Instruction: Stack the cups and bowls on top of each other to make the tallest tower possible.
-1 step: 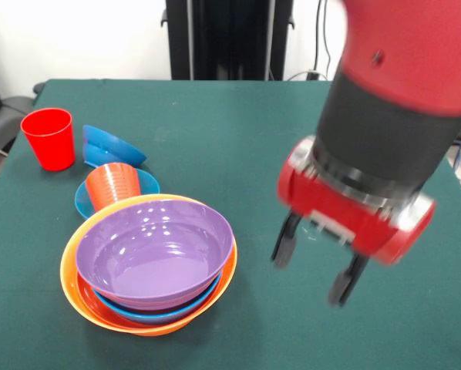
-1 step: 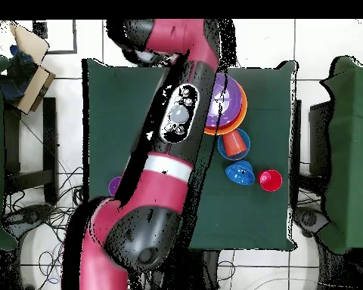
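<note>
Your gripper [image 1: 317,266] hangs open and empty right of the tower [image 1: 149,266]; the red cup [image 1: 48,138] stands far left, apart; it looks light, glossy, likely slippery, so pinch its rim wall.

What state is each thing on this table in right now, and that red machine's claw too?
Pincer: open, empty, hanging above bare cloth beside the stack.
Tower: purple bowl uppermost, nested over a light blue and a red-orange bowl inside the big yellow-orange one.
Red cup: upright, alone.
Orange-red cup: upside down in a small blue bowl.
Dark blue bowl: tipped on its side.
</note>
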Controlling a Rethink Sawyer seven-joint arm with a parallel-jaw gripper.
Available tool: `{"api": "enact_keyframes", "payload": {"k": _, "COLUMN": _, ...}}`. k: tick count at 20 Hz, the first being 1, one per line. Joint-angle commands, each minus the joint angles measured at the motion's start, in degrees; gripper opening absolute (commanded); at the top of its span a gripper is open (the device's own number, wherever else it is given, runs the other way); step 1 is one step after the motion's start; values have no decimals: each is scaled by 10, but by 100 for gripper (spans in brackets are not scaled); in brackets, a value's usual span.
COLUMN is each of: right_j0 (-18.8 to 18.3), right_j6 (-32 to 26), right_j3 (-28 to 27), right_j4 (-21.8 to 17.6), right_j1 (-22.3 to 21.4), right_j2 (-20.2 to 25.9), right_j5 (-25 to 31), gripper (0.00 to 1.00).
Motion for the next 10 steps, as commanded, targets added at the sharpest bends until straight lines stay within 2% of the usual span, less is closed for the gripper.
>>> {"api": "enact_keyframes", "payload": {"k": 1, "right_j0": 38, "right_j6": -249, "right_j3": 273, "right_j4": -106, "right_j1": -135, "right_j2": 180, "right_j5": -104, "gripper": 100}}
{"api": "enact_keyframes", "payload": {"k": 6, "right_j0": 35, "right_j6": -262, "right_j3": 344, "right_j4": -154, "right_j1": -163, "right_j2": 216, "right_j5": -188, "gripper": 100}}
{"api": "enact_keyframes", "payload": {"k": 10, "right_j0": 24, "right_j6": -265, "right_j3": 388, "right_j4": -181, "right_j1": -183, "right_j2": 247, "right_j5": -220, "gripper": 100}}
